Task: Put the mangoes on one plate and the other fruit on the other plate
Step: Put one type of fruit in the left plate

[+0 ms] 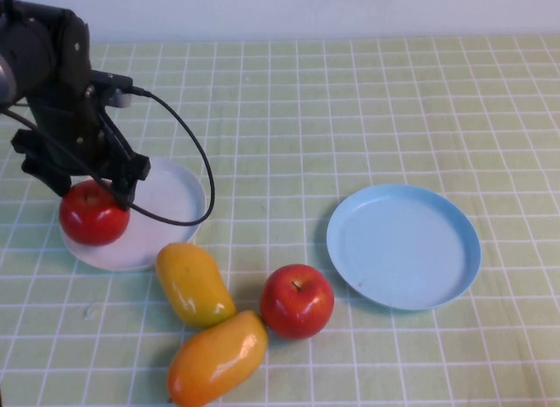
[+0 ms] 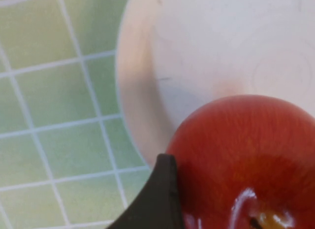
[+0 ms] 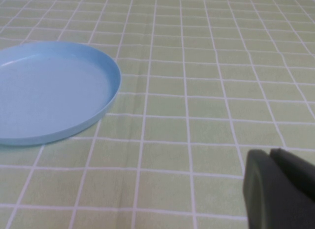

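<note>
My left gripper (image 1: 87,193) is open around a red apple (image 1: 93,214) at the left edge of the white plate (image 1: 171,195). In the left wrist view one dark finger (image 2: 156,199) is at the apple's (image 2: 246,155) side, with the white plate (image 2: 221,51) beneath. A second red apple (image 1: 297,300) lies on the cloth between the plates. Touching it is one of two yellow-orange mangoes (image 1: 192,284) (image 1: 217,359). The light blue plate (image 1: 404,245) sits on the right with nothing on it. My right gripper (image 3: 270,154) is shut, low over bare cloth beside the blue plate (image 3: 49,91); it is outside the high view.
A green checked tablecloth (image 1: 367,101) covers the table. The left arm's black cable (image 1: 203,171) loops over the white plate's right rim. A pale wall runs along the far edge.
</note>
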